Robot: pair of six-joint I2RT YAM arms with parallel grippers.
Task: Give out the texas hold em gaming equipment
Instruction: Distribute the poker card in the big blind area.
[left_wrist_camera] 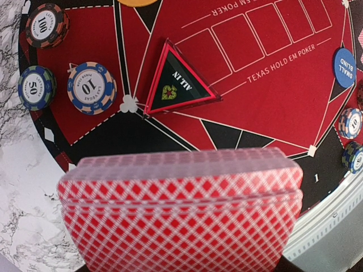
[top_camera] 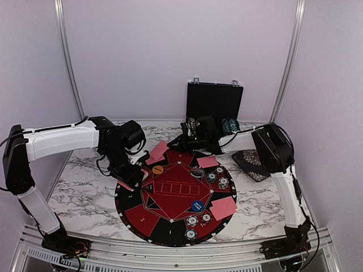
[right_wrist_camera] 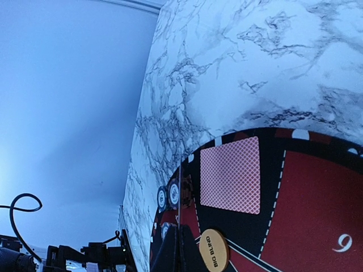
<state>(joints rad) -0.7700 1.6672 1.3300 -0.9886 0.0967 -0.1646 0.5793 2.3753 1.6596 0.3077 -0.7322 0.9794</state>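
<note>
My left gripper (top_camera: 131, 180) is shut on a deck of red-backed playing cards (left_wrist_camera: 181, 209), held over the left side of the round mat (top_camera: 170, 226); the deck hides its fingers. My right gripper (right_wrist_camera: 180, 238) is shut at the mat's far side, with a thin card seen edge-on sticking out of it. Dealt cards lie at the far left (top_camera: 159, 152), far right (top_camera: 208, 161) and near right (top_camera: 223, 208). An orange big-blind disc (right_wrist_camera: 213, 249) and a blue small-blind disc (left_wrist_camera: 344, 67) rest on the mat. Poker chips (left_wrist_camera: 91, 88) sit at its left rim, with others (top_camera: 218, 175) at the right.
A triangular all-in marker (left_wrist_camera: 178, 85) lies near the mat's centre. An open black case (top_camera: 214, 101) stands at the back with teal chips (top_camera: 229, 126) in front of it. A black patterned dish (top_camera: 249, 164) sits right of the mat on the marble table (top_camera: 85, 198).
</note>
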